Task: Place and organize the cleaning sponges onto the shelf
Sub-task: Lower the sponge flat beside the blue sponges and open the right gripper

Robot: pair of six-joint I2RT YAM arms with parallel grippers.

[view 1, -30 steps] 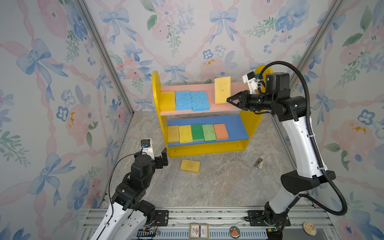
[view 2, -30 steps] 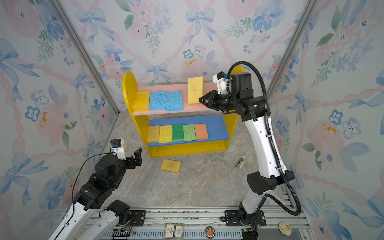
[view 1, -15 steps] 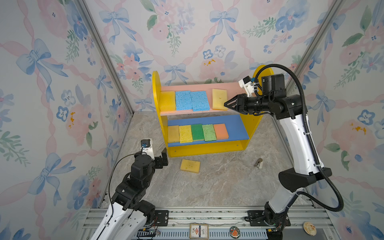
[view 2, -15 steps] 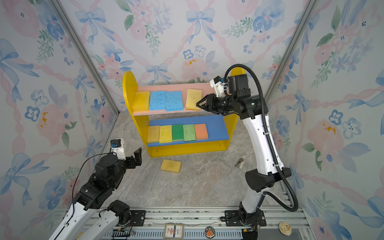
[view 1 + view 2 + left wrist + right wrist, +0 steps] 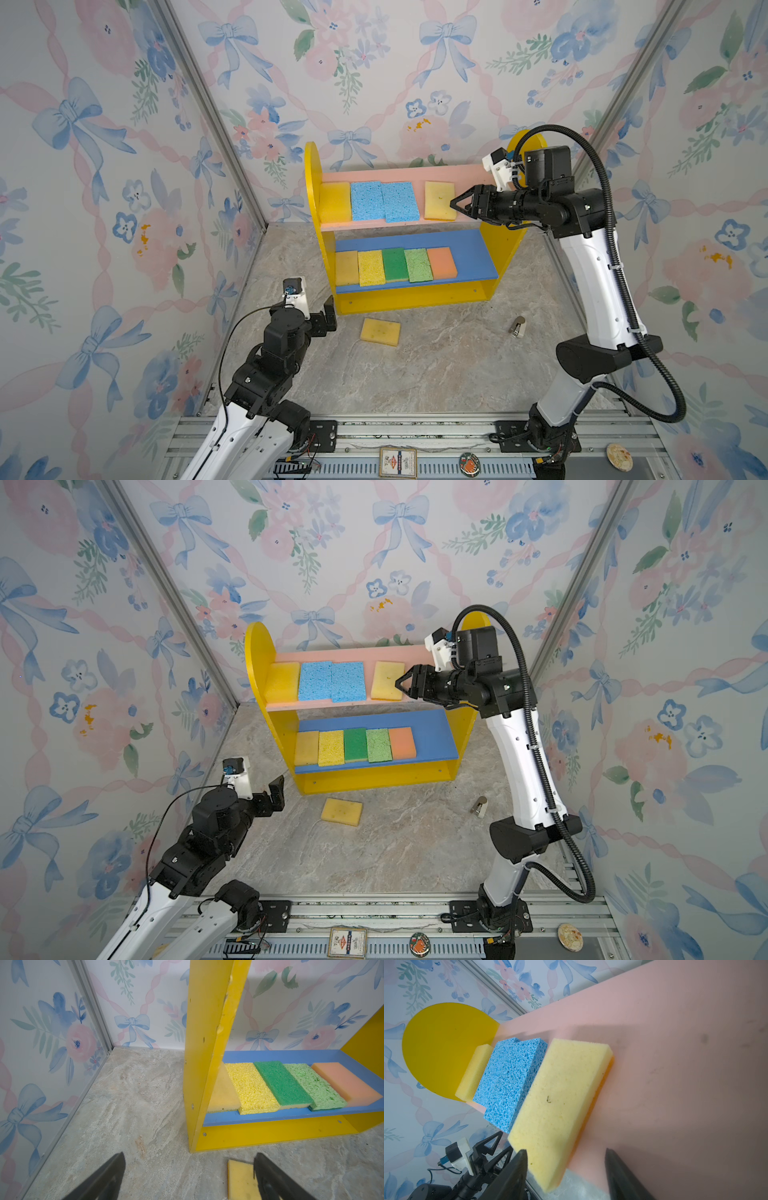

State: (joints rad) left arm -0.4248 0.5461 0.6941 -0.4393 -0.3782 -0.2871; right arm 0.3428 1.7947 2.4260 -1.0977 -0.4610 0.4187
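The shelf point(image 5: 465, 178) stands at the back. Its pink upper board carries a yellow sponge point(image 5: 335, 202), two light blue sponges point(image 5: 365, 200) point(image 5: 401, 202) and, further right, another yellow sponge point(image 5: 439, 200) point(image 5: 560, 1095) lying flat. My right gripper point(image 5: 457, 202) point(image 5: 565, 1150) is open at that sponge's right end, its jaws apart on either side of the near corner. The blue lower board point(image 5: 469, 253) holds two yellow, a dark green, a light green and an orange sponge point(image 5: 442, 262). One yellow sponge point(image 5: 380, 331) point(image 5: 241, 1180) lies on the floor. My left gripper point(image 5: 328, 309) point(image 5: 190, 1155) hangs open and empty just left of it.
A small metal object point(image 5: 517, 325) lies on the floor to the right, near the shelf's right front corner. Flowered walls close in on three sides. A metal rail point(image 5: 415, 432) runs along the front. A gap of pink board shows between the blue sponges and the right yellow one.
The right gripper lowered the yellow sponge from upright above the upper board to flat on it, then opened its jaws. The left arm has not moved.
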